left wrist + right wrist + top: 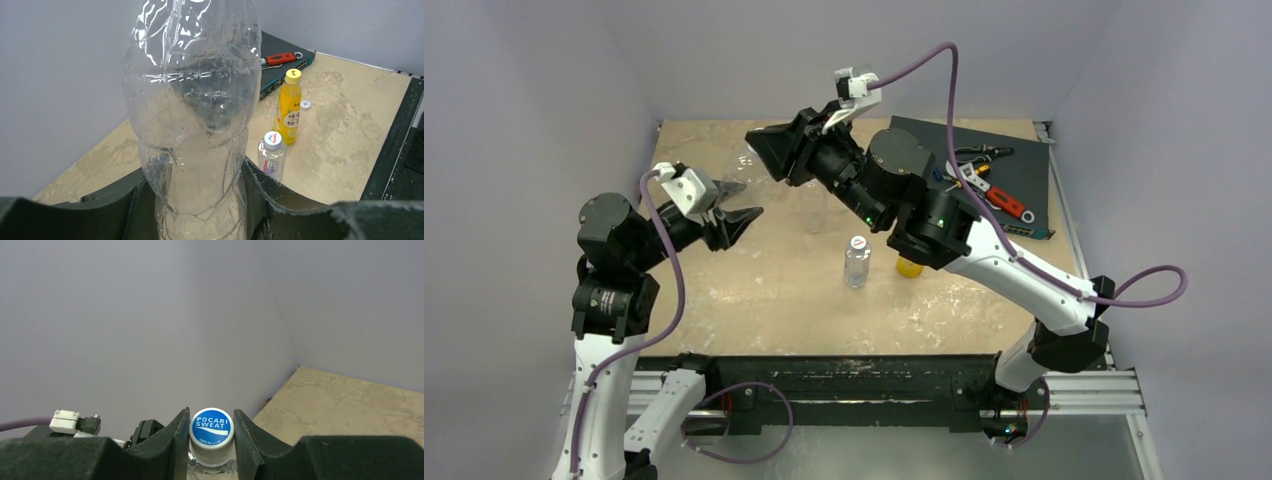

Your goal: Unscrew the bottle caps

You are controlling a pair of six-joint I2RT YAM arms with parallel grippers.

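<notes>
Trouble starts with the clear bottle (192, 100): your left claw (197, 187) clamps its thin, crumpled body, which may buckle or spin under a hard twist. Your right claw (211, 440) is pinched on its blue cap (212, 426), and that small hold could slip.

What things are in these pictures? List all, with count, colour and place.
large clear bottle: one; in left gripper
small clear bottle: one; standing mid-table
orange bottle: one, white label; beside it
blue cap: one; in right gripper
white caps: two; one on small clear bottle, one loose on table
yellow cap: one; on orange bottle
black box: one; far right, red-handled tool on it
table: one, beige
left gripper: black; shut
right gripper: black; shut
</notes>
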